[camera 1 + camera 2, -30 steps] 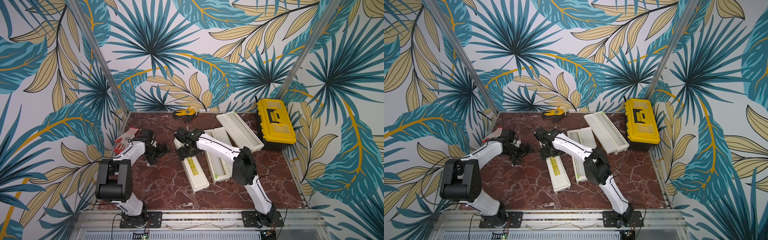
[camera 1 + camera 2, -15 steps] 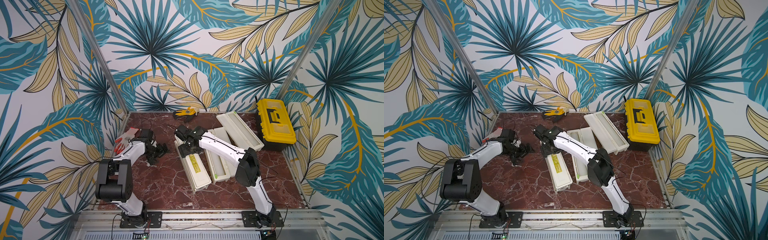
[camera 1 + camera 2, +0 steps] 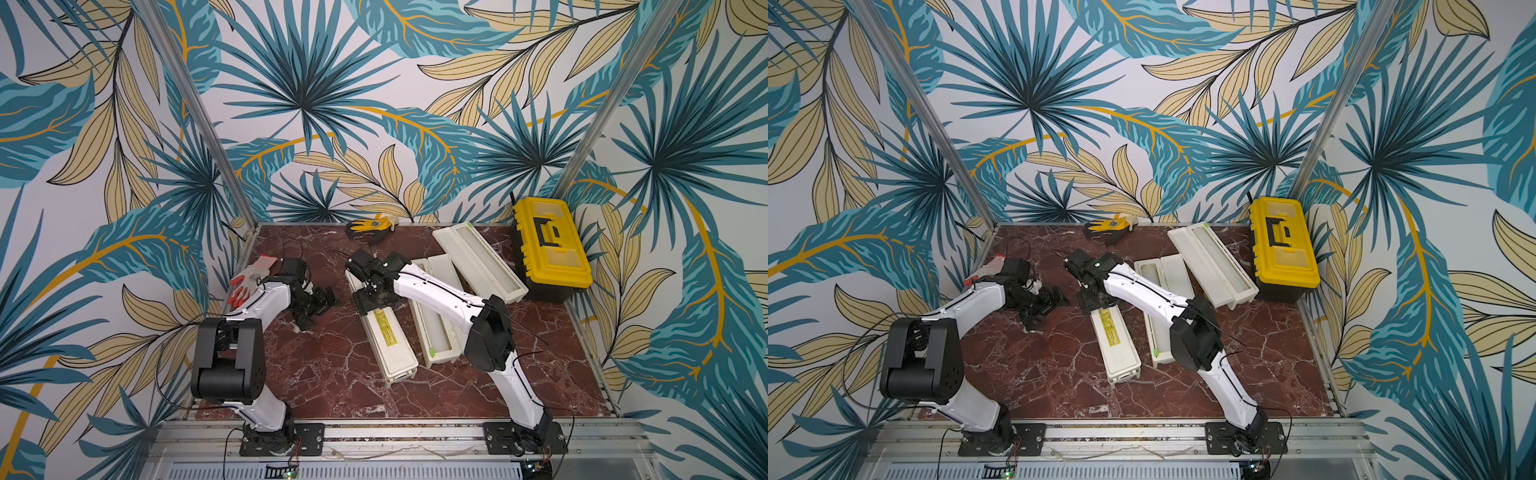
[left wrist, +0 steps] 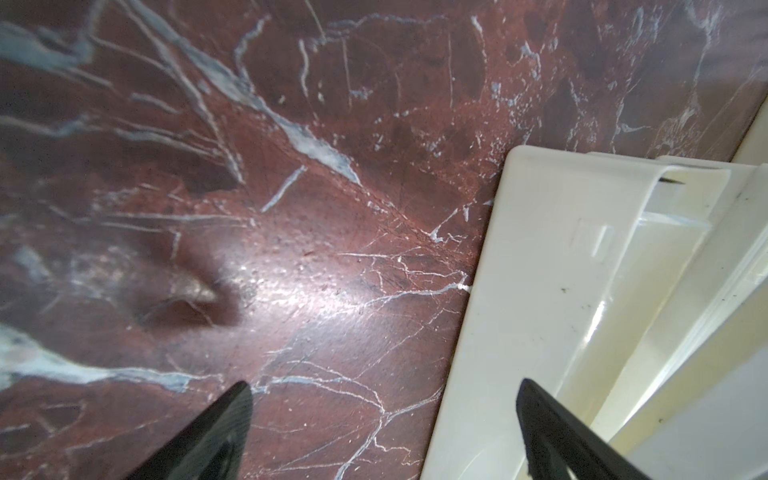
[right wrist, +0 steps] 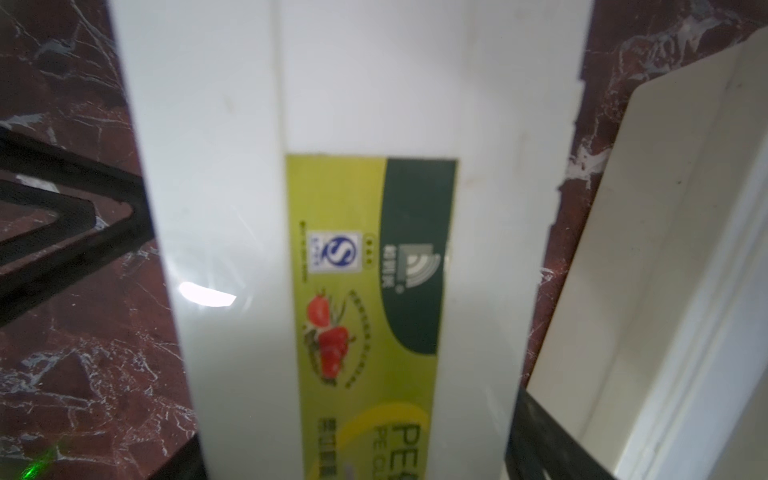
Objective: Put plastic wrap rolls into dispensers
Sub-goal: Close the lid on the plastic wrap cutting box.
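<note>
Straddling the far end of the labelled dispenser [image 3: 390, 338], the right jaws sit across its width, their black fingers [image 5: 536, 440] set against its two long sides and gripping only the lid, held slightly raised off the base, just where its yellow-green label [image 5: 370, 291] begins. That dispenser lies near the middle of the marble tabletop [image 3: 332, 382], running from back to front. Just beside it, under the right arm [image 3: 436, 291], lies a second dispenser [image 3: 445, 351] with its lid thrown open. A pale shape in its trough may be a roll [image 3: 433, 338], though both top views are too coarse to settle it. The third dispenser [image 3: 478, 262], also open, lies slantwise farther back, close to the yellow toolbox [image 3: 550, 249]. The left jaws stand spread wide and hold nothing, their fingers [image 4: 216, 432] low over bare tabletop, with the end of a cream dispenser by one of them. A yellow-and-black glove [image 3: 372, 226] lies at the back edge, and a red-and-white glove [image 3: 249, 278] lies by the left arm [image 3: 266, 303]
</note>
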Controlling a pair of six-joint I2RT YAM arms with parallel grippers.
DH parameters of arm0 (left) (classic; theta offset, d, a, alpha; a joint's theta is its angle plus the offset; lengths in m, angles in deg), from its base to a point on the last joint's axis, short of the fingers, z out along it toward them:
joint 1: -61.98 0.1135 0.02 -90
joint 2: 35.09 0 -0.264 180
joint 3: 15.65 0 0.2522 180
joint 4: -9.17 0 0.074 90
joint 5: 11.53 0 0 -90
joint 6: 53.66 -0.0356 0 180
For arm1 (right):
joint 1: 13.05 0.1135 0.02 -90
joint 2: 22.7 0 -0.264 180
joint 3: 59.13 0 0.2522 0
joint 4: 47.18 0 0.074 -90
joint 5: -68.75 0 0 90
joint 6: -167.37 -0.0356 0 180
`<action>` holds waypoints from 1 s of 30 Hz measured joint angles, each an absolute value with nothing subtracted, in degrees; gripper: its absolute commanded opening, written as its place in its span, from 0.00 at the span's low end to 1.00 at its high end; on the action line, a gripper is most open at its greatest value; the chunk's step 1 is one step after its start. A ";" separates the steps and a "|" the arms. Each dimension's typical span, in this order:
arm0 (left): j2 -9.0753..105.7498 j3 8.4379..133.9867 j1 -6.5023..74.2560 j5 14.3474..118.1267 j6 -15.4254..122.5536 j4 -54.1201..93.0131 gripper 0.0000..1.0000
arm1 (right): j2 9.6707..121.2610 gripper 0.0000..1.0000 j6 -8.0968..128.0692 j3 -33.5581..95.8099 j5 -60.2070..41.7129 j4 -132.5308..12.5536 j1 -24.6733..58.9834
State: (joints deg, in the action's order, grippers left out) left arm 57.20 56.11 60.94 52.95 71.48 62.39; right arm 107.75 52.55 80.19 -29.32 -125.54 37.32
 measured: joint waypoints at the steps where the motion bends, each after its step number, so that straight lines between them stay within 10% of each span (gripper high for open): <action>1: 57.22 56.11 60.94 52.97 71.48 62.39 1.00 | 107.97 0.73 52.55 80.32 -29.30 -125.54 37.37; 12: 57.61 56.11 60.92 52.99 71.28 62.39 1.00 | 110.42 0.78 52.53 80.65 -29.41 -126.65 38.37; 18: 57.61 56.11 60.92 53.01 71.09 62.39 0.99 | 110.42 0.99 52.36 80.65 -29.82 -126.67 38.44; 30: 57.61 56.11 60.92 52.97 70.63 62.39 1.00 | 110.44 0.99 52.05 80.65 -31.25 -126.37 38.44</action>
